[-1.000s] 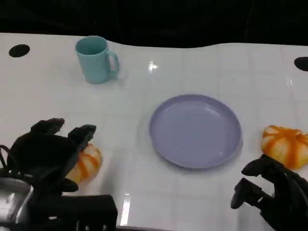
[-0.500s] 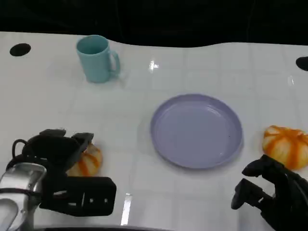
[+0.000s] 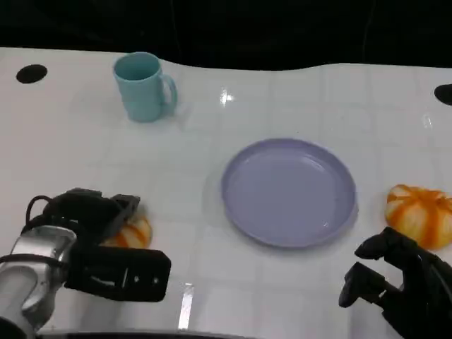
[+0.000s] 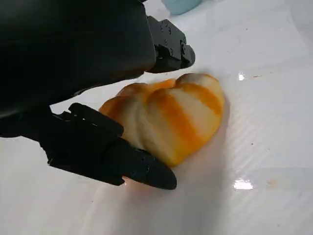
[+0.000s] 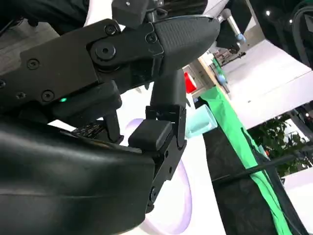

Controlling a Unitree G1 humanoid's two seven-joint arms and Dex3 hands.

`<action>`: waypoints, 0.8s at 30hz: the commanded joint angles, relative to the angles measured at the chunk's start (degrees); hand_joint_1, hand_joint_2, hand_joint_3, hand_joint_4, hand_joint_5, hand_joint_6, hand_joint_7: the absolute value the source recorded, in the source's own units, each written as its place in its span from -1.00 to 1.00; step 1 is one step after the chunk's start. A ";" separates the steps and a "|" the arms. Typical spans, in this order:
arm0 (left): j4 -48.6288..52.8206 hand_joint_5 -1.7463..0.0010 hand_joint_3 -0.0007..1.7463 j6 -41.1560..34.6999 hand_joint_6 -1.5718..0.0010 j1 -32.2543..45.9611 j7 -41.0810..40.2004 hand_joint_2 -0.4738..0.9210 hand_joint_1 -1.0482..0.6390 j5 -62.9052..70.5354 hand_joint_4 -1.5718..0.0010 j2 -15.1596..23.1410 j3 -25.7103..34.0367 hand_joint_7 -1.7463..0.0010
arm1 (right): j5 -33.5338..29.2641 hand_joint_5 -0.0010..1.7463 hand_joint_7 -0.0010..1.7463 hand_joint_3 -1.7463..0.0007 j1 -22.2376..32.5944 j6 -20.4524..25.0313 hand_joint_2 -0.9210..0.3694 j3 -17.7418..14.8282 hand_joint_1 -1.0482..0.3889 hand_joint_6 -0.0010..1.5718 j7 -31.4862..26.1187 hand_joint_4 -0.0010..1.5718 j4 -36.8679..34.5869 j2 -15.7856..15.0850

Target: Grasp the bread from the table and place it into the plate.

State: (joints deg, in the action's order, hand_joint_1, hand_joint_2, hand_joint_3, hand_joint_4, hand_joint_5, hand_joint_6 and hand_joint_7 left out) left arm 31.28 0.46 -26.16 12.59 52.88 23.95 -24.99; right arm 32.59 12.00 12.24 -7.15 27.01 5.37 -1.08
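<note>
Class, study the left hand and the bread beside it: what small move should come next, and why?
Probably closing the left hand around the bread. Its fingers flank the loaf, which sits on the table, and the plate is empty.

A glossy white table (image 3: 296, 99) fills the frame below a black backdrop along the top edge. Green cloth (image 5: 244, 147) and foliage (image 5: 286, 142) appear at right of the right wrist view.

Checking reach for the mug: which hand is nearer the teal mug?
Left. The left hand lies at the table's near left, below the teal mug; the right hand sits at the near right corner.
</note>
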 commanded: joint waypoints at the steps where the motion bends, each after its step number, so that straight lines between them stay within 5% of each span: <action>1: 5.80 0.85 -0.86 2.18 0.53 -0.84 -6.01 0.99 -0.20 -3.48 0.62 -0.64 0.44 0.91 | -0.21 0.77 0.19 0.80 0.14 -0.55 -1.00 -0.35 -0.26 0.05 0.16 -0.06 0.10 -0.60; 3: 8.30 0.68 -0.76 4.57 0.17 -1.09 -10.37 1.00 -0.09 -5.97 0.24 -1.24 1.48 0.88 | -0.02 0.78 0.19 0.79 -0.01 -0.52 -1.00 -0.46 -0.26 0.05 0.38 -0.06 -0.16 -0.64; 4: 10.28 0.20 -0.77 7.06 -0.19 -1.13 -14.03 1.00 -0.04 -7.56 0.02 -1.60 2.33 0.80 | -0.04 0.78 0.19 0.79 -0.08 -0.53 -1.00 -0.47 -0.26 0.05 0.45 -0.06 -0.24 -0.70; 5: 11.92 -0.30 -0.76 8.94 -0.27 -1.27 -16.69 1.00 -0.02 -8.70 -0.01 -1.81 2.76 0.47 | -0.07 0.78 0.19 0.79 -0.13 -0.55 -1.00 -0.48 -0.26 0.05 0.50 -0.06 -0.30 -0.74; 6: 13.30 -0.61 -0.76 10.33 -0.21 -1.51 -18.59 1.00 -0.01 -9.42 -0.02 -1.94 2.91 0.08 | -0.11 0.78 0.19 0.79 -0.16 -0.58 -1.00 -0.48 -0.27 0.05 0.54 -0.06 -0.33 -0.77; 7: 15.24 -0.69 -0.76 12.25 -0.20 -1.67 -22.11 1.00 -0.01 -9.88 -0.02 -2.14 3.04 -0.03 | -0.17 0.78 0.19 0.79 -0.13 -0.62 -1.00 -0.50 -0.27 0.05 0.45 -0.06 -0.25 -0.73; 8: 16.94 -0.87 -0.58 13.92 0.07 -1.93 -24.76 0.98 -0.01 -10.40 -0.01 -2.30 3.18 -0.60 | -0.10 0.78 0.19 0.79 -0.11 -0.49 -1.00 -0.55 -0.26 0.05 0.33 -0.06 -0.20 -0.70; 11: 20.79 -0.99 -0.44 17.96 0.26 -2.89 -29.32 1.00 0.00 -12.11 0.02 -2.60 3.39 -0.96 | 0.15 0.77 0.19 0.79 -0.10 0.05 -1.00 -0.70 -0.26 0.04 0.06 -0.06 -0.13 -0.70; 24: 24.82 -1.00 -0.22 23.79 0.26 -5.11 -35.99 0.81 -0.01 -16.46 0.03 -4.39 4.19 -1.00 | 0.10 0.78 0.19 0.80 0.06 0.28 -1.00 -0.85 -0.27 0.05 0.05 -0.05 -0.04 -1.09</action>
State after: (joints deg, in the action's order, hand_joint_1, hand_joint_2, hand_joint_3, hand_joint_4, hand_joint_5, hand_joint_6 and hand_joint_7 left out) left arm 55.86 22.86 -30.12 -20.96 37.52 20.41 -21.52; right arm 32.62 11.88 12.33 -7.24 27.20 5.14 -1.21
